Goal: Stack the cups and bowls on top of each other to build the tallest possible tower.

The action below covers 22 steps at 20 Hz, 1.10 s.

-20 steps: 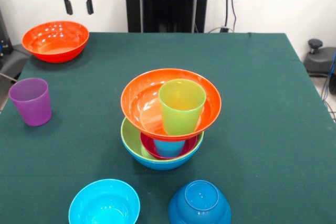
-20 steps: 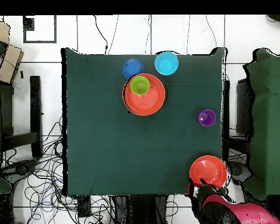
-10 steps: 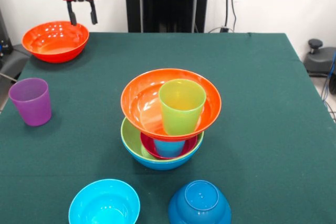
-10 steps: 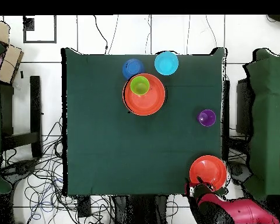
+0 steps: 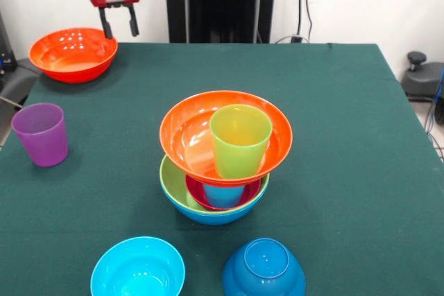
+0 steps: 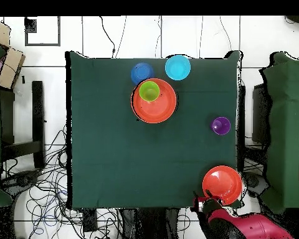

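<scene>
Green table cloth (image 5: 347, 136) carries your loose orange bowl (image 5: 73, 53) at its far left corner; it is light, stiff, slippery, so grip its rim. Gripper (image 5: 120, 24) hangs spread, empty, beside it.

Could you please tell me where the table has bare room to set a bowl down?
The green cloth table is bare right of the tower, and between it and the loose orange plastic bowl. The near edge is crowded: small cyan bowl, upturned dark blue bowl.
</scene>
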Available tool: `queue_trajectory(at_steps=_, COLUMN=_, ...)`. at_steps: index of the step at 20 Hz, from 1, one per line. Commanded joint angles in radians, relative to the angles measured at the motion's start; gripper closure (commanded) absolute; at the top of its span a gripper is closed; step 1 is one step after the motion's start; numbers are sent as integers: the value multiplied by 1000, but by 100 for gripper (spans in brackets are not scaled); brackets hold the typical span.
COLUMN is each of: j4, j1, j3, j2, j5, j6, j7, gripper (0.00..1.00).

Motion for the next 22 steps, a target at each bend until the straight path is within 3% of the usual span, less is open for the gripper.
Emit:
queue_trajectory(at_steps=1, j4=-64, j1=-20, j3=28, j2=46, j5=-55, j6=28, j7=-133, gripper=0)
queue_trajectory(at_steps=4, j4=-62, j1=-32, j3=47, j2=44, j5=-37, j6=49, j7=-156, gripper=0)
queue_trajectory(at_steps=12, j4=-70, j1=23, j3=15, j2=-30, j5=-86, j6=42, j7=-131, gripper=0)
queue_trajectory(at_steps=14, j4=-75, j1=65, j3=-23, j2=-43, j5=-134, j6=14, j7=-81, gripper=0)
queue_trajectory(at_steps=19, j4=-129, j1=288, j3=-173, j2=-86, j5=-324, j6=-37, j7=152, gripper=0)
queue_trajectory(at_steps=22, j4=-142, j1=342, j3=-201, j2=-94, j5=-349, j6=-39, j7=173, gripper=0)
